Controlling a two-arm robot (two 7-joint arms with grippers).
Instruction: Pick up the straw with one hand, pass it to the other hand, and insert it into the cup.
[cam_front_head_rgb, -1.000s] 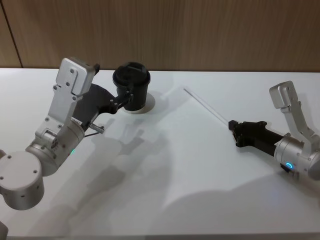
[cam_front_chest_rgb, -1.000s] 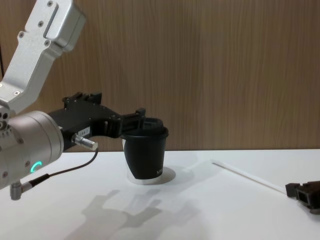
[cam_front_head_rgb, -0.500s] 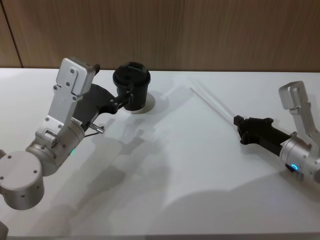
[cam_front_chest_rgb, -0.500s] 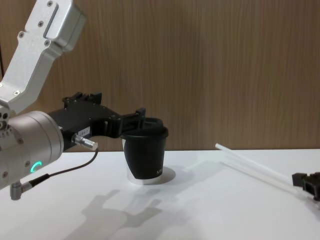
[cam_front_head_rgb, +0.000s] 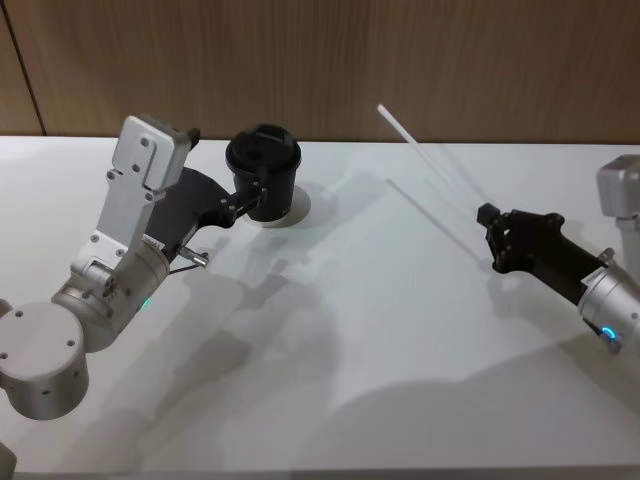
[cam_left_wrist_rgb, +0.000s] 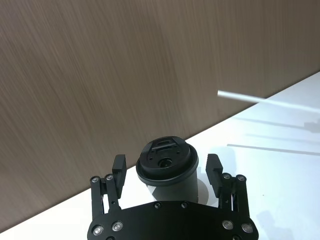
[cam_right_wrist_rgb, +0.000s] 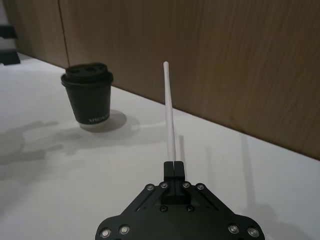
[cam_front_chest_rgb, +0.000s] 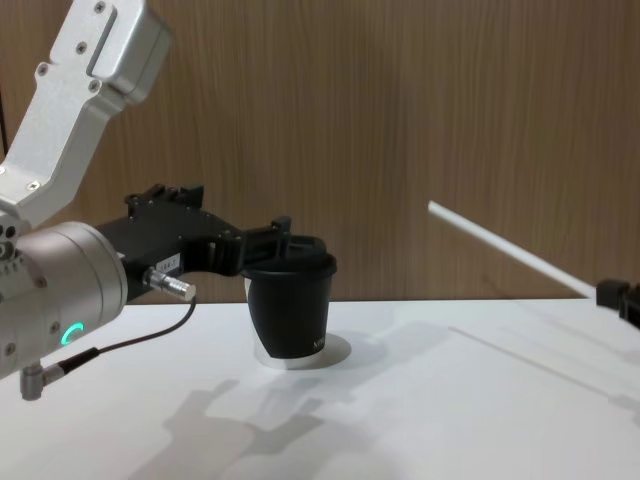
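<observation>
right end effector (cam_right_wrist_rgb: 173, 166): straw (cam_right_wrist_rgb: 169, 115) held off table (cam_front_head_rgb: 350, 330) | left end effector (cam_left_wrist_rgb: 166, 166): straddling cup (cam_front_chest_rgb: 290, 315)

The right pincer (cam_right_wrist_rgb: 173, 167) pinches the straw (cam_right_wrist_rgb: 169, 110) by its end, clear of the desk (cam_right_wrist_rgb: 60, 170); the cup (cam_right_wrist_rgb: 89, 97) stands near its far edge.

1. The straw (cam_right_wrist_rgb: 170, 112) looks like smooth white plastic.
2. The cup (cam_front_chest_rgb: 290, 320) has a matt black paper wall; its lid (cam_left_wrist_rgb: 166, 161) is black plastic with a faint sheen.
3. The table (cam_front_head_rgb: 350, 350) is smooth, matt white.
4. The wall (cam_front_chest_rgb: 450, 120) is fine-grained wood panelling with a satin finish.
5. The left gripper (cam_left_wrist_rgb: 166, 165) and right gripper (cam_right_wrist_rgb: 174, 165) are matt black with shiny screw heads; the left arm casing (cam_front_chest_rgb: 75, 90) is satin silver metal.
</observation>
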